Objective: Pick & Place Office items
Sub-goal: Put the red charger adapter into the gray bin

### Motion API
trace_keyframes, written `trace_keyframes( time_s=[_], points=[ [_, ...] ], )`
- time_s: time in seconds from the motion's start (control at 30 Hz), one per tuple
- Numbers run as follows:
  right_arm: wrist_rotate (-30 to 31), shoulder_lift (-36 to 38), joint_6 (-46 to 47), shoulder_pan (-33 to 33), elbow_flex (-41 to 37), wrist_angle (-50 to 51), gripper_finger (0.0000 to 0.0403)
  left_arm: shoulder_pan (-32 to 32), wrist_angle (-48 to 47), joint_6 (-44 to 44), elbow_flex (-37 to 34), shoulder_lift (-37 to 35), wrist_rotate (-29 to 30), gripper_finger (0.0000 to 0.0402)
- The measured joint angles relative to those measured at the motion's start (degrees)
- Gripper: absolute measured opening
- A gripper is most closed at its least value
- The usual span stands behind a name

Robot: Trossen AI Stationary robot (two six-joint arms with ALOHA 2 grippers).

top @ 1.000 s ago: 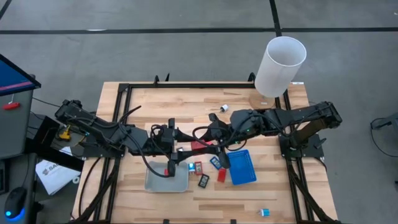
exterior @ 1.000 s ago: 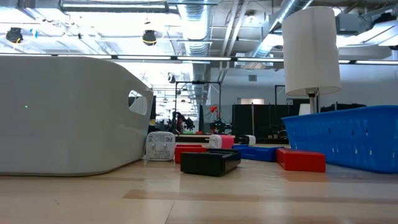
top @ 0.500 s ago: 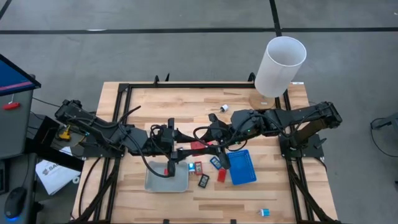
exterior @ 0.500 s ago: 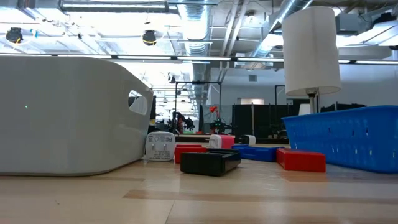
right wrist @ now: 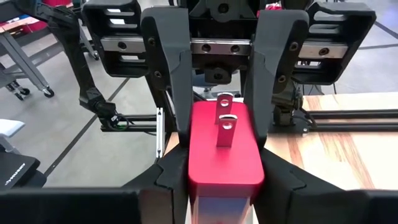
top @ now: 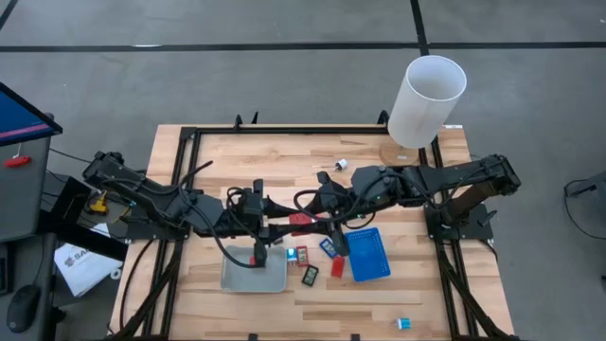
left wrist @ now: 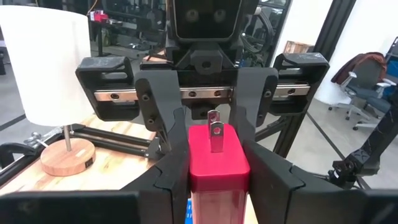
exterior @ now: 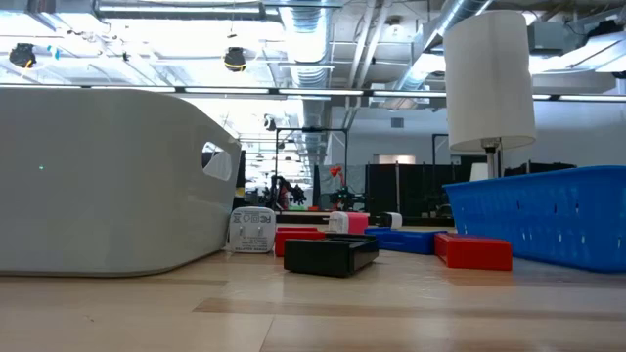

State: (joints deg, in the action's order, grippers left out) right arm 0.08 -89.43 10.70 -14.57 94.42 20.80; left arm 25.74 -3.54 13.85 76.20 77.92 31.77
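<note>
Red plug block, held above mid-table between both arms, sits pinched by the right gripper and the left gripper alike, a handover I judge, needing one release before the grey tray.

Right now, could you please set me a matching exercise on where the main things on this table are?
Things:
1. tall white cylinder
2. blue shallow plastic tray
3. grey shallow tray
4. red rectangular block with metal prongs

Places:
A. held off the table between the jaws of the left gripper and the right gripper
B. on the left arm's side of the loose small pieces
C. on a round wooden base at a table corner
D. on the right arm's side of the loose small pieces

Pairs: 1-C, 2-D, 3-B, 4-A
</note>
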Motion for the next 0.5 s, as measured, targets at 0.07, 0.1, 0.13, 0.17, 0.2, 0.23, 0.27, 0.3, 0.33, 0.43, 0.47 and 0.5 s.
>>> trace_keyframes(
  time_s=[0.07, 0.1, 0.13, 0.17, 0.2, 0.23, 0.27, 0.3, 0.33, 0.43, 0.47, 0.5],
  points=[
    [0.0, 0.0, -0.2, 0.0, 0.0, -0.3, 0.0137, 0.0, 0.2, -0.1, 0.0, -0.1, -0.1, 0.0118],
    [-0.1, 0.0, -0.3, 0.0, 0.0, -0.3, 0.0143, 0.0, 0.3, -0.4, 0.0, -0.1, -0.1, 0.0118],
    [-0.1, 0.0, -0.2, 0.0, 0.0, -0.4, 0.0148, 0.0, 0.2, -0.7, -0.1, -0.3, -0.1, 0.0118],
    [-0.1, 0.0, -0.2, 0.0, 0.0, -0.5, 0.0152, 0.2, 0.1, -1.1, -0.1, -0.6, -0.2, 0.0118],
    [-0.1, 0.0, -0.2, 0.0, 0.0, -0.7, 0.0157, 0.2, 0.2, -1.2, -0.1, -0.7, -0.2, 0.0118],
    [-0.1, 0.1, -0.2, 0.0, 0.0, -0.7, 0.0161, 0.2, 0.6, -1.4, -0.1, -0.7, 0.1, 0.0118],
    [-0.1, 0.1, -0.2, 0.0, 0.0, -0.7, 0.0164, 0.2, 0.7, -1.7, -0.1, -0.9, 0.5, 0.0118],
    [0.0, 0.1, -0.3, 0.0, 0.1, -0.8, 0.0168, 0.3, 0.5, -2.1, -0.2, -1.3, 0.8, 0.0118],
    [0.0, 0.1, -0.4, 0.1, 0.1, -0.9, 0.0171, 0.3, 0.3, -2.2, -0.2, -1.6, 0.8, 0.0118],
    [0.0, 0.2, -0.4, 0.4, 0.1, -0.9, 0.0179, 0.3, 0.1, -2.5, -0.2, -2.4, 1.3, 0.0118],
    [-0.1, 0.2, -0.3, 0.5, 0.1, -0.7, 0.0181, 0.3, 0.2, -2.6, -0.2, -2.5, 1.4, 0.0118],
    [-0.1, 0.2, -0.3, 0.7, 0.1, -0.3, 0.0184, 0.3, 0.6, -2.7, -0.2, -2.6, 1.5, 0.0118]
  ],
)
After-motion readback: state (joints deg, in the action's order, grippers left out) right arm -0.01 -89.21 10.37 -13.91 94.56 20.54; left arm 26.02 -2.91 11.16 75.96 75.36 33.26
